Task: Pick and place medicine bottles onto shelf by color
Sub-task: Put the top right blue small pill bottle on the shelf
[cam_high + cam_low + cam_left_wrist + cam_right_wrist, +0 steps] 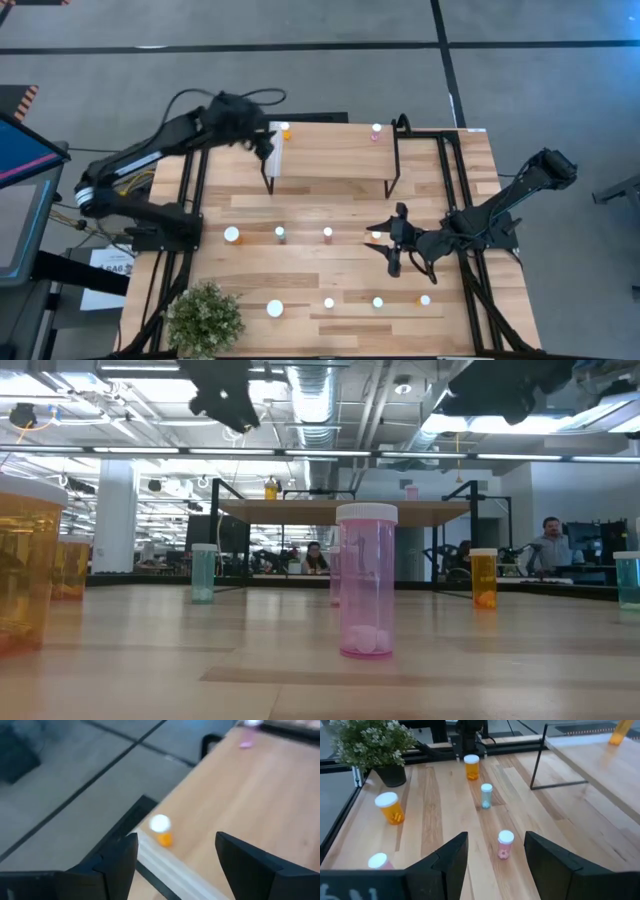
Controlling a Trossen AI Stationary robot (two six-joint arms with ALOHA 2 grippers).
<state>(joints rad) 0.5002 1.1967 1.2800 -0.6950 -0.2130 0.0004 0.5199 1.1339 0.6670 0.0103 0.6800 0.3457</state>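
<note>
Wooden tabletop (300, 300): shelf (330, 155) bears two bottles, orange (285, 130) and pink (376, 131); eight below; left gripper (268, 140) and right gripper (388, 245) both spread, empty.

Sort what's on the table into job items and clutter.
Job: shelf with an orange bottle and a pink bottle on it; loose bottles on the table; left gripper, open over the shelf; right gripper, open.
Clutter: potted plant.
</note>
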